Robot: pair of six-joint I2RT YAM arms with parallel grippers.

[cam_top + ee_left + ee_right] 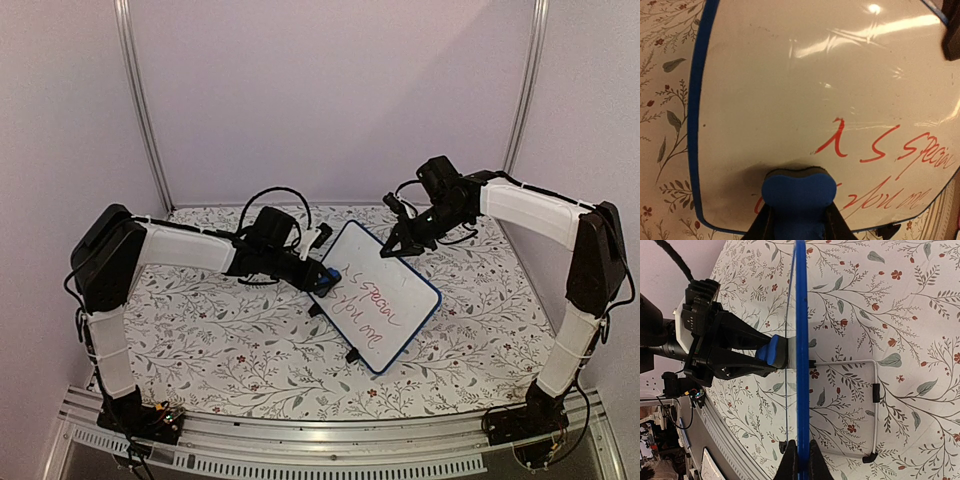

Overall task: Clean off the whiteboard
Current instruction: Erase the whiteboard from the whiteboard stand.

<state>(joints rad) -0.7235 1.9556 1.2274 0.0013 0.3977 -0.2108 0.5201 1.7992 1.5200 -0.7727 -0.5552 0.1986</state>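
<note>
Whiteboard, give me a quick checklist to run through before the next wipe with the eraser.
1. Eraser gripped by the left hand: ok, clamped between both fingers.
2. Eraser touching the whiteboard: ok, the right wrist view shows it pressed against the face.
3. Right hand steadying the board: ok, shut on its blue edge.
4. Wire stand folded out behind the board: ok.
5. Board clean: not ok, red writing covers part of the face beside the eraser.
</note>
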